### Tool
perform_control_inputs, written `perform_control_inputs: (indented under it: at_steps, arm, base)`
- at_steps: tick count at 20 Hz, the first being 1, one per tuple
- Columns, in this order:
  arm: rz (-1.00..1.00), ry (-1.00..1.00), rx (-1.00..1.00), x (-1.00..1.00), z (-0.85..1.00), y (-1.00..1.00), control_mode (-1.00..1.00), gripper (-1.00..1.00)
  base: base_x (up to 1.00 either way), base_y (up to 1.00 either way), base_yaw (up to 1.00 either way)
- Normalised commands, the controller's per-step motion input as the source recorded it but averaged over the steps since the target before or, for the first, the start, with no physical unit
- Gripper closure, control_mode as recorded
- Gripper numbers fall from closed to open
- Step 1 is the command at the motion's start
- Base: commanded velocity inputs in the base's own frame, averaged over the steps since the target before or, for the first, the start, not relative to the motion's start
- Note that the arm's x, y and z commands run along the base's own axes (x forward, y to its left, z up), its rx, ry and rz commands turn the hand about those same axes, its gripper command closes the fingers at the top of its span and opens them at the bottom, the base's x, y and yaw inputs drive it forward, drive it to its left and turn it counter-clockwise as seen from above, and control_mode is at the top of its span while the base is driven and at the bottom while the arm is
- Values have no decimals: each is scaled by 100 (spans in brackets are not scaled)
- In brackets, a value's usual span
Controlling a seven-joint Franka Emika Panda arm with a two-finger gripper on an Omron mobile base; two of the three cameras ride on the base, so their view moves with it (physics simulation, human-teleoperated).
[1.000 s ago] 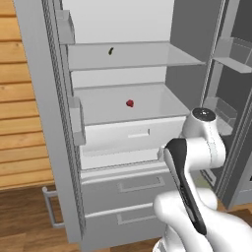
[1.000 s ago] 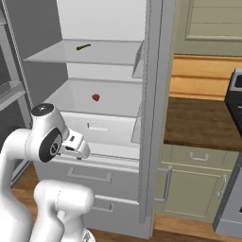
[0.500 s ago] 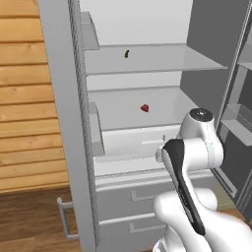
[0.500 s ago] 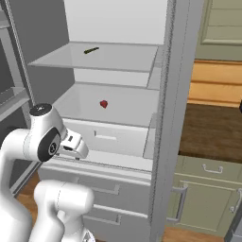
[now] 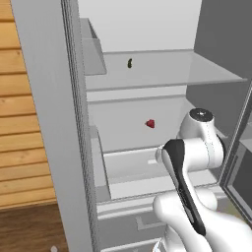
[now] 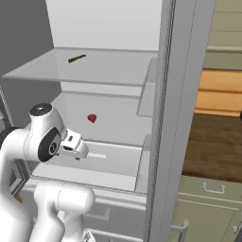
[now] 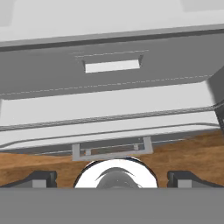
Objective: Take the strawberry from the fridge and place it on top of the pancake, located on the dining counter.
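Observation:
The fridge stands open close in front of me, white inside. On its middle shelf lies the strawberry, small and bright red, also seen from the right. My arm is folded low in front of that shelf, and the hand sits below and in front of the strawberry, well apart from it. In the hand view my gripper is open and holds nothing. It looks down at the fridge's lower drawers and the wood floor. The pancake and the dining counter are out of view.
A tiny dark green item lies on the upper glass shelf. Door bins jut from the left door, and the right door's edge stands near. A wood-plank wall is left; green cabinets are right.
The whole picture has shifted: the base has driven closer to the fridge, whose shelves now look larger and nearer. The arm's pose and the open gripper look unchanged.

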Motion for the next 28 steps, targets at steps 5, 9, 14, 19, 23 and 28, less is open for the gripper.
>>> perform_control_inputs:
  at_steps: [5, 9, 14, 19, 23, 28]
  arm:
    - [0, 0, 0, 0, 0, 0, 100, -100]
    - [0, 0, 0, 0, 0, 0, 100, -100]
    - [0, 0, 0, 8, 0, 0, -100, -100]
    - [0, -28, -3, 51, 18, 0, -100, -100]
    - [0, -28, 0, 47, 36, 0, -100, -100]
    - [0, -7, 0, 40, 29, 2, -100, -100]
  base:
    - [62, 0, -14]
    - [46, 2, -9]
    - [15, 0, 0]
    - [0, 0, 0]
    - [0, 0, 0]
    - [0, 0, 0]
